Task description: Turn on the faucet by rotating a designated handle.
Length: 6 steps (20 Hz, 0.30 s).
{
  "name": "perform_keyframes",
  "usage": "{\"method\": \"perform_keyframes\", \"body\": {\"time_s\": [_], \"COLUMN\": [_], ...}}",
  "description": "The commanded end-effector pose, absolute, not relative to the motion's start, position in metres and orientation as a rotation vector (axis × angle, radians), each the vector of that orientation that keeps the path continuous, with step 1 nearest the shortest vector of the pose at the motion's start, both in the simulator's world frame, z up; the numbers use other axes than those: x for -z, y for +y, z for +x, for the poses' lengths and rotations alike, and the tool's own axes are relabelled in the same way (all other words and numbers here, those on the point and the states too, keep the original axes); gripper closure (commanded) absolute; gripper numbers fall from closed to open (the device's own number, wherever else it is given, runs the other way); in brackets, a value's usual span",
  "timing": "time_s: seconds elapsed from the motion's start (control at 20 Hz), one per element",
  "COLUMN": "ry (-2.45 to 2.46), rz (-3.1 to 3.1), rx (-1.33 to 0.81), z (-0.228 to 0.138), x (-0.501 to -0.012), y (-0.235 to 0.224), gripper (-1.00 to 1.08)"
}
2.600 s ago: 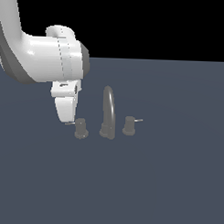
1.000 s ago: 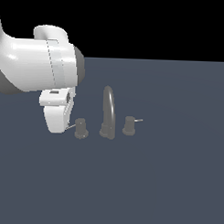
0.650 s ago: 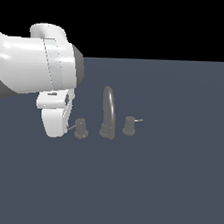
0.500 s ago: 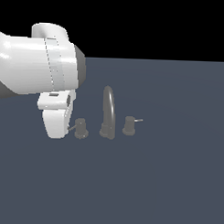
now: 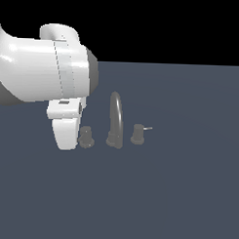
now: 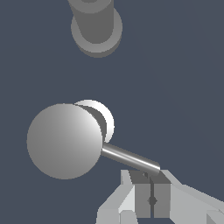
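The faucet (image 5: pixel 115 122) is a dark grey arched spout with a stubby knob on each side. The designated handle (image 5: pixel 85 137) is the knob on the exterior view's left; its lever is faintly visible there just right of my white hand. In the wrist view its round top (image 6: pixel 64 141) shows, with the thin lever rod (image 6: pixel 130 158) sticking out. My gripper (image 6: pixel 151 186) is shut with the fingers pressed together, right against the rod's free end. In the exterior view the gripper (image 5: pixel 66 139) hangs just left of this knob.
The twin knob (image 5: pixel 137 134) stands to the exterior view's right of the spout, its lever pointing right. The spout's round base (image 6: pixel 96 26) shows in the wrist view beyond the handle. The floor around is flat dark grey.
My hand has sunk lower beside the left knob and has pushed the lever round toward the camera. The faucet and twin knob have not moved.
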State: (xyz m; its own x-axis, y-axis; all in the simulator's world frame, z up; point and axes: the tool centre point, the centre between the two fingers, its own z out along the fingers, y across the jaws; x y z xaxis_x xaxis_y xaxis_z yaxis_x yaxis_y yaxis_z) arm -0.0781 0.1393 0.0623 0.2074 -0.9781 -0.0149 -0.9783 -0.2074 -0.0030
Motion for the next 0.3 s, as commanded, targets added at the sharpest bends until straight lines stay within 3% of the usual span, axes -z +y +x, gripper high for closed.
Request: {"method": "perform_keyframes", "body": {"time_s": [0.0, 0.25], "ry": [2.018, 2.044], "rz": [-2.401, -2.385], "rx": [-0.005, 0.000], "z": [-0.069, -0.061], "x": [-0.062, -0.063], "y": [0.109, 0.080], "gripper": [1.08, 1.08]}}
